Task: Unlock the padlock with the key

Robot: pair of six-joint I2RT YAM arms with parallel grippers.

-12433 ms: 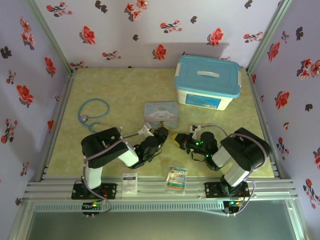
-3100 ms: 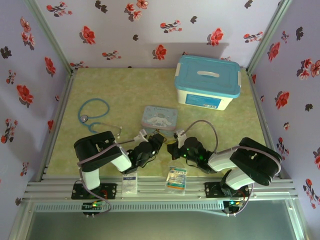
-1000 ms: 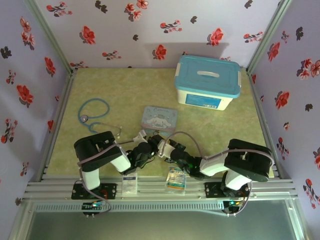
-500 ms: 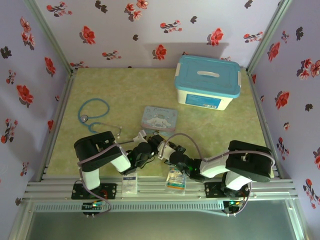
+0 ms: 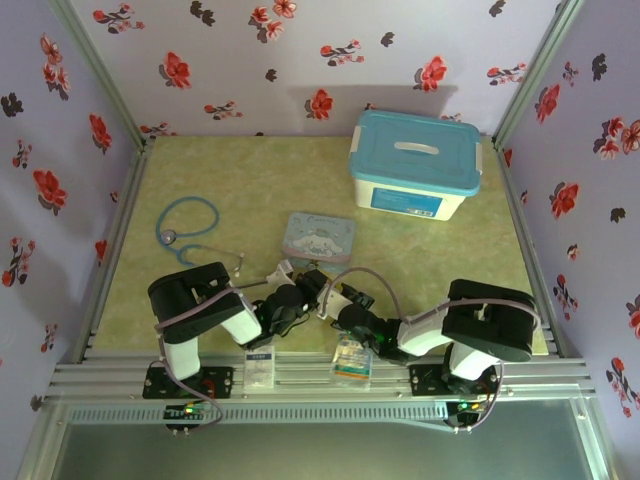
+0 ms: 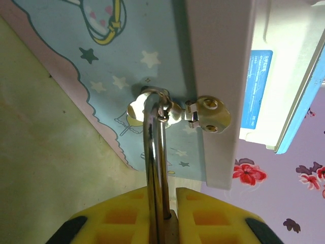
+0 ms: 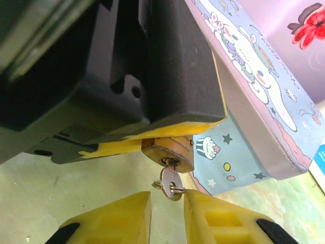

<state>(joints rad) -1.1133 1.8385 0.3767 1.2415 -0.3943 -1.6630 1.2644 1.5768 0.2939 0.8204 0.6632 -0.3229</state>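
Observation:
In the right wrist view the brass padlock hangs keyhole-down, pinched between the black-and-yellow fingers of my left gripper. The key sits in the keyhole, a small ring through its head. My right gripper stands just below, its yellow jaws narrowly open on either side of the key head, not clamped on it. In the left wrist view my left gripper is shut on the padlock, whose steel shackle points away. From above, the left gripper and right gripper meet nose to nose.
The pastel cartoon tin lies just beyond both grippers. A white box with a blue lid stands at the back right. A blue stethoscope lies at the left. Two small packets rest on the front rail.
The right arm's elbow has shifted slightly while its gripper stays at the padlock. Three seconds ago the right gripper stood apart from the left one. The left arm has not moved since then.

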